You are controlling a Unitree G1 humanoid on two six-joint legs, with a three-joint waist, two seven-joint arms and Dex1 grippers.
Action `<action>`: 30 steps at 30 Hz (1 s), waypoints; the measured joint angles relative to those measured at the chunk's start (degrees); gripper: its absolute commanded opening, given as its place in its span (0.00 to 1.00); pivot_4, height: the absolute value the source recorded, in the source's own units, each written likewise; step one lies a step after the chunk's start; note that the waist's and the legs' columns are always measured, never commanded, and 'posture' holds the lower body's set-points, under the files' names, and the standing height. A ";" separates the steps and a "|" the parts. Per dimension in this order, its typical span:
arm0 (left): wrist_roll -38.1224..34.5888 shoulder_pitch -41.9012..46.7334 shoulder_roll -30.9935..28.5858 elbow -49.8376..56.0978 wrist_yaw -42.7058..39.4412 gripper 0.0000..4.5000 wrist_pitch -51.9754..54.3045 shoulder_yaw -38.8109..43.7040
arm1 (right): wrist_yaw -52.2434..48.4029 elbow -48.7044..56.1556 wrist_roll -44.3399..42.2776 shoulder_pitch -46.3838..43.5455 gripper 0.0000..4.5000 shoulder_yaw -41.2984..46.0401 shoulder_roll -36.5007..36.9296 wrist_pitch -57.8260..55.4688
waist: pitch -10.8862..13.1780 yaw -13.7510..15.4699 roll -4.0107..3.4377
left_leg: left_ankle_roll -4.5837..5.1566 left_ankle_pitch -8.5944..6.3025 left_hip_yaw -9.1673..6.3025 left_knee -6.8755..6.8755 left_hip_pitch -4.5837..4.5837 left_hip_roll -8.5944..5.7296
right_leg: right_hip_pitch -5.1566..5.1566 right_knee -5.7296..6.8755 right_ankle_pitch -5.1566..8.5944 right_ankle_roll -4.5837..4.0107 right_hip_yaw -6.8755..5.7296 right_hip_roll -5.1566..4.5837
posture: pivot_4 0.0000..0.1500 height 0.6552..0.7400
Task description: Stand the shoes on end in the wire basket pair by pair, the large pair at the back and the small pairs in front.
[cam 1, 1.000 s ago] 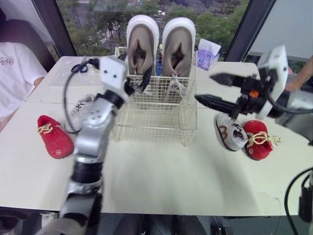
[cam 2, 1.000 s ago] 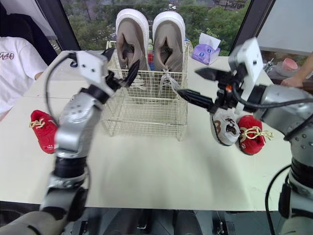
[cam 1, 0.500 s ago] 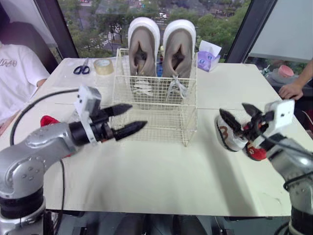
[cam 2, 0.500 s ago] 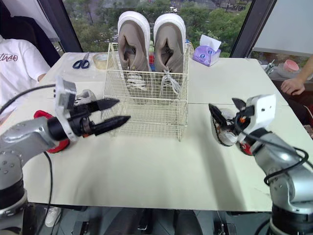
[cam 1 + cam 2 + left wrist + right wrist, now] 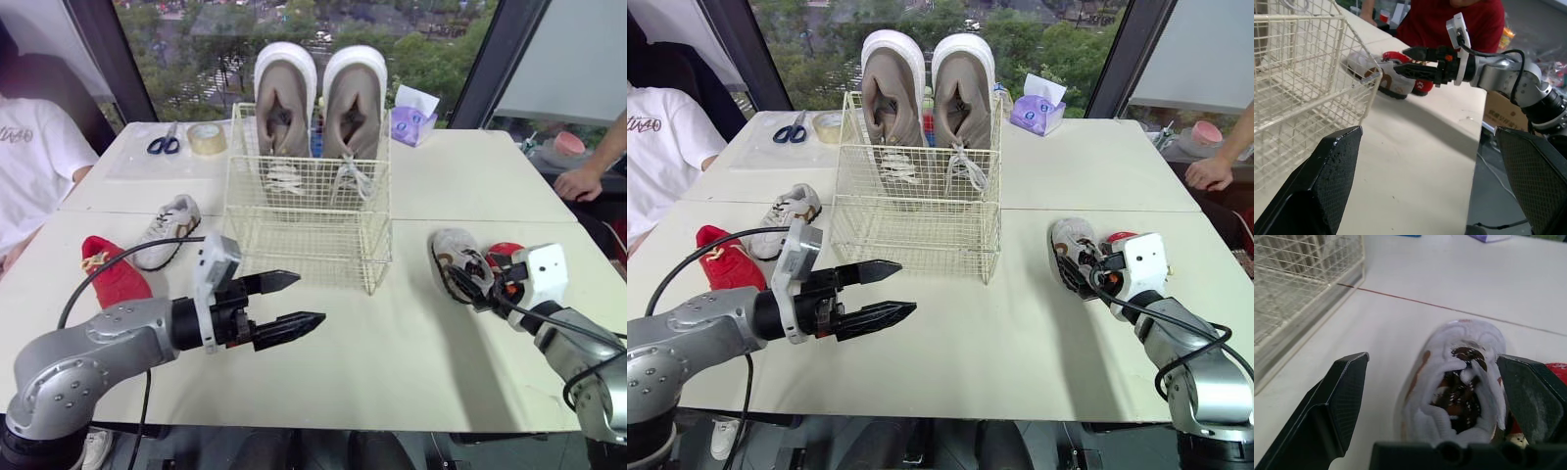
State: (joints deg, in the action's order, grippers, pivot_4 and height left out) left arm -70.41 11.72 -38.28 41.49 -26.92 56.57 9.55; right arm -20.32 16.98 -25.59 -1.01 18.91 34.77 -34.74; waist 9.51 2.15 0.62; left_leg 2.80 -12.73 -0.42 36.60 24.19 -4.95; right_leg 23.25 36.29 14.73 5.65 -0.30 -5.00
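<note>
Straddling white shoe [image 5: 1068, 239] on worktop [image 5: 392, 352] right of wire basket [image 5: 309, 225], right gripper [image 5: 1432, 367] spread wide, nothing held. Touching red shoe [image 5: 502, 251] may be snagged at closure. Left gripper [image 5: 309, 299] spread, empty.

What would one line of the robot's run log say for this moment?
large pair: on end, back of wire basket | left gripper: open, empty, before basket | right gripper: open astride white shoe on table
</note>
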 measured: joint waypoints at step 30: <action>-12.78 34.01 -7.15 -40.60 -9.33 1.00 -0.94 8.20 | -9.29 5.33 4.01 -37.51 0.07 1.43 16.80 10.89 | 0.27 -0.19 -0.51 | 0.00 0.20 -0.10 -0.56 0.20 0.00 | 0.29 -0.13 -0.20 0.23 -0.18 0.04 | 1.00 0.95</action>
State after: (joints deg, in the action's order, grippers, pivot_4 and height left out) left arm -83.19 45.73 -45.43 0.88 -36.25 55.63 17.75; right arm -29.61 22.30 -21.58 -38.53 20.34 51.57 -23.85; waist 9.78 1.96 0.11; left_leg 2.80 -12.53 -0.51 36.04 24.39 -4.95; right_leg 23.54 36.17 14.53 5.88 -0.49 -4.96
